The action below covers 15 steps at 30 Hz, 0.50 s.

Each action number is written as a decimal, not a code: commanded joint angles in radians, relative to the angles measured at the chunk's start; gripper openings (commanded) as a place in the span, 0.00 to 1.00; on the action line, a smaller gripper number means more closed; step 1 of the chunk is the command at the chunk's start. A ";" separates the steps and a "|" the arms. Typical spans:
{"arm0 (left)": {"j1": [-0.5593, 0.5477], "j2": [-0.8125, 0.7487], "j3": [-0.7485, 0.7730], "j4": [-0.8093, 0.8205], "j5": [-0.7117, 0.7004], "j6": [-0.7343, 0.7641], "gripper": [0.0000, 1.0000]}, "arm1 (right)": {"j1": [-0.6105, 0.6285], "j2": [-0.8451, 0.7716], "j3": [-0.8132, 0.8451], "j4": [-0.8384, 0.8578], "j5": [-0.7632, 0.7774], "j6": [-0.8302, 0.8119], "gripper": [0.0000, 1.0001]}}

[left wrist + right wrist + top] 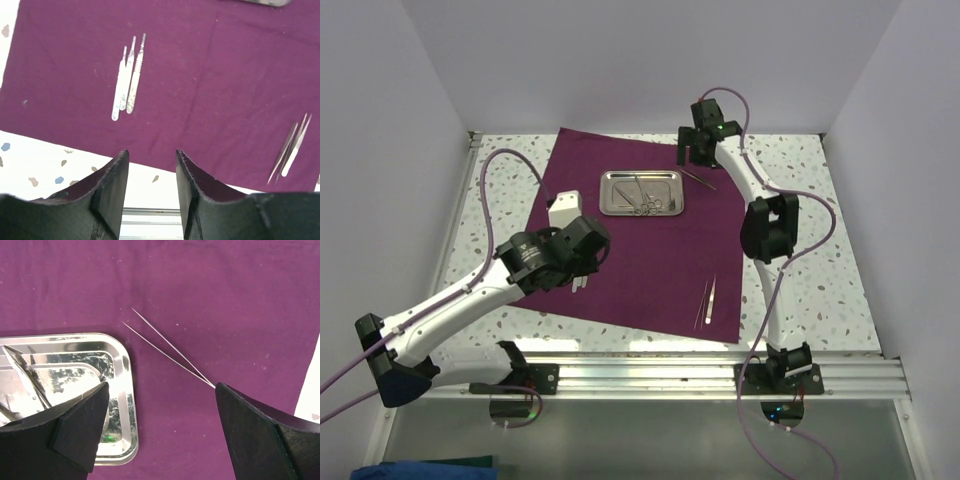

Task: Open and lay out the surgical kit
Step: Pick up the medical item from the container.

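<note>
The surgical kit's dark purple cloth point(640, 260) lies spread flat on the table. On its far part sits the shiny steel tray point(642, 192) with scissor-like instruments point(645, 200) inside. My right gripper point(161, 385) hangs wide open over the cloth just right of the tray point(117, 390). Thin tweezers point(165, 347) lie beside it, their joined end running under the right finger point(260, 435). My left gripper point(151, 152) is open and holds nothing above the cloth's near part. Three slim silver handles point(128, 80) lie ahead of it, and more tweezers point(292, 147) lie to its right.
White walls close in the speckled table point(800, 290) at the back and on both sides. A metal rail point(660, 375) runs along the near edge by the arm bases. Purple cables point(505, 160) loop over the table's left and right.
</note>
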 commanded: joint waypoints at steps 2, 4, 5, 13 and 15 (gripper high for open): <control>0.022 0.004 0.002 -0.015 -0.077 0.027 0.48 | -0.001 0.011 0.037 0.008 -0.007 -0.060 0.90; 0.032 0.030 0.017 0.003 -0.074 0.056 0.48 | -0.001 0.020 0.013 0.005 0.018 -0.074 0.90; 0.036 0.039 0.023 0.008 -0.072 0.081 0.48 | -0.002 0.020 0.005 0.003 0.026 -0.076 0.90; 0.072 0.108 0.037 0.069 -0.045 0.164 0.48 | -0.002 0.061 -0.007 0.005 0.064 -0.099 0.89; 0.082 0.111 0.037 0.078 -0.043 0.178 0.48 | -0.002 0.069 -0.007 0.005 0.063 -0.099 0.89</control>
